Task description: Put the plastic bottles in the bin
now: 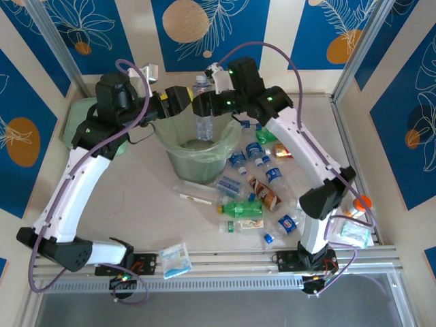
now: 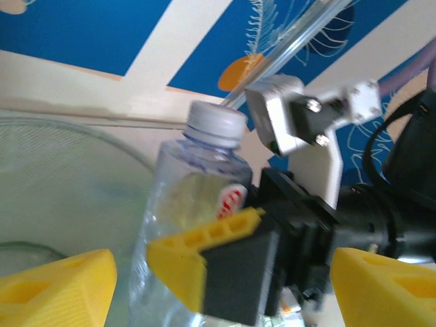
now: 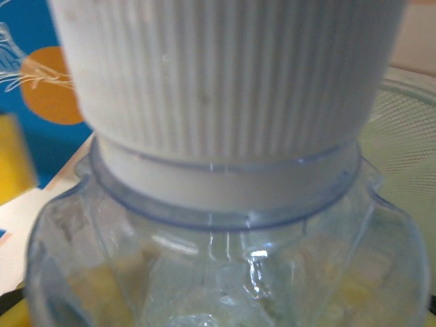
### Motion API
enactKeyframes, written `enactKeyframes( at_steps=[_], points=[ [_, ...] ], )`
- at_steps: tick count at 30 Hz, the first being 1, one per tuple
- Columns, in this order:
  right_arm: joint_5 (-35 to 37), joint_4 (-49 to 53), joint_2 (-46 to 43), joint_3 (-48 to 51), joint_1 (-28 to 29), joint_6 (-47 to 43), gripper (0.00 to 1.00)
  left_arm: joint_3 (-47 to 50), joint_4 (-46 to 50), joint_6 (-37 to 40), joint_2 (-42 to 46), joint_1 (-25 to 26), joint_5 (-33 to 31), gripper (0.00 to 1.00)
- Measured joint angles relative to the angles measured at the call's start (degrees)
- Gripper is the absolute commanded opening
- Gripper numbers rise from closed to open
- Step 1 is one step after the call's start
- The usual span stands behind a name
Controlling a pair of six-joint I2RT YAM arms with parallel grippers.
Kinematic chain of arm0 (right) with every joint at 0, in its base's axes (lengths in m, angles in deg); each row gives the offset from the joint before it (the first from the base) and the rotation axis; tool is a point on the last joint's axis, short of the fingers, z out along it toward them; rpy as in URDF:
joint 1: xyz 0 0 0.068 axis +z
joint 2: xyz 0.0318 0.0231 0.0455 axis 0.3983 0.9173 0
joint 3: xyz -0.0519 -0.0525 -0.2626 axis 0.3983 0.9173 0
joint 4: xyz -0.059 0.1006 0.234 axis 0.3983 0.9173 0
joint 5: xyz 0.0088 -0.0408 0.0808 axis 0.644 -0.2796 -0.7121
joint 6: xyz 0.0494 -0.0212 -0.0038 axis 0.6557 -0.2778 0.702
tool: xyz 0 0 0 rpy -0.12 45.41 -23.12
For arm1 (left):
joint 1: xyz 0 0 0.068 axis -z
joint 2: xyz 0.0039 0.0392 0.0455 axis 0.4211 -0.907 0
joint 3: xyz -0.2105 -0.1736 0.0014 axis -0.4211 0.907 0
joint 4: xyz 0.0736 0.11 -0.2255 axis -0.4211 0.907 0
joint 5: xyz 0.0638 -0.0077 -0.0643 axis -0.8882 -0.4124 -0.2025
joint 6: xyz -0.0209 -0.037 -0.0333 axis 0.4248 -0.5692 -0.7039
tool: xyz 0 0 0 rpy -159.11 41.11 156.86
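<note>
While the right gripper [image 1: 204,103] grasps a clear bottle [image 1: 202,126] by its upper body, holding it upright over the mouth of the bin [image 1: 178,158], the left gripper [image 1: 187,101] sits just beside it with its yellow fingers [image 2: 54,289] spread wide and released. The bottle's white ribbed cap [image 3: 225,75] sits close to the right wrist camera. The bin stands mid-table, toward the far edge of the table [image 1: 136,204]. More plastic bottles [image 1: 255,187] lie scattered between the bin and the near right corner.
</note>
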Motion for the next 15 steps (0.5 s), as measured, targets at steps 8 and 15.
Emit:
enactKeyframes(
  at_steps=[8,15],
  points=[
    [9.2,4.4,8.5,-6.0,3.7,-1.3,0.61,4.6,2.2,2.2,2.9,0.0,-4.6,0.82],
    [13.9,6.8,11.1,-7.3,5.9,-2.3,0.7,8.1,2.6,2.4,4.9,0.0,-7.1,0.82]
  ],
)
